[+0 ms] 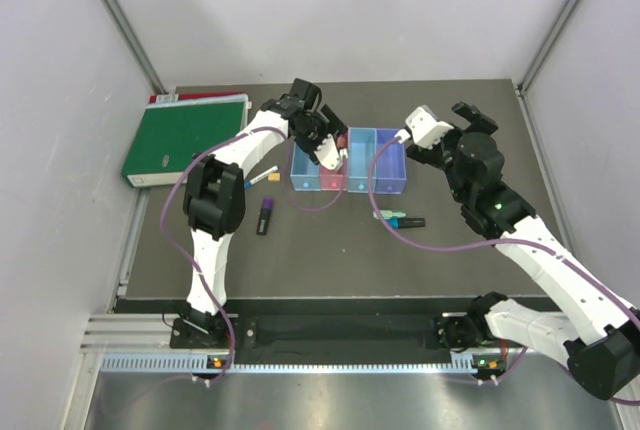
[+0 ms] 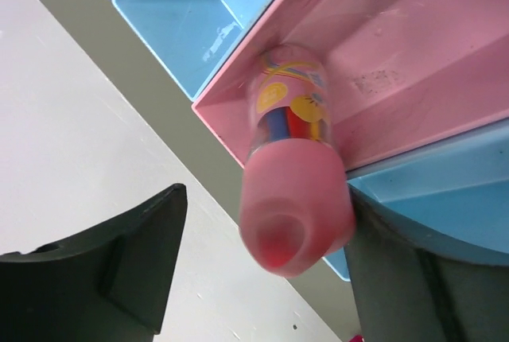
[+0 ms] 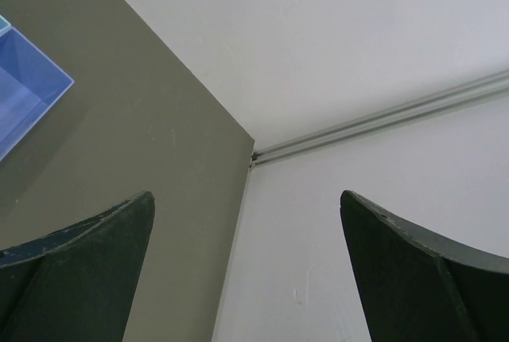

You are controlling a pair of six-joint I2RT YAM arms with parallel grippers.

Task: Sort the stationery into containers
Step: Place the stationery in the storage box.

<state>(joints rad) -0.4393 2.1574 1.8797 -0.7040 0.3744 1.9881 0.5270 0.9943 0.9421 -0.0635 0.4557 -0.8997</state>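
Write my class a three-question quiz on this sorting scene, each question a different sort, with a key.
1. True or false: the right gripper is clamped shut.
2. Which of the containers is the left gripper over? A light blue; B pink; C purple-blue.
3. Fill in: the large ___ binder lies left of the containers.
Key: 1 false, it stands open and empty. 2 B, the pink bin. 3 green.

Pink-capped tube [image 2: 294, 191] leans in the pink bin [image 2: 413, 48] between the fingers of my left pincer [image 2: 262, 215], obstructing that slot. The light blue bin [image 2: 183, 16] beside it offers free entry. My right pincer [image 3: 246, 207] overhangs bare table [image 3: 119, 119]
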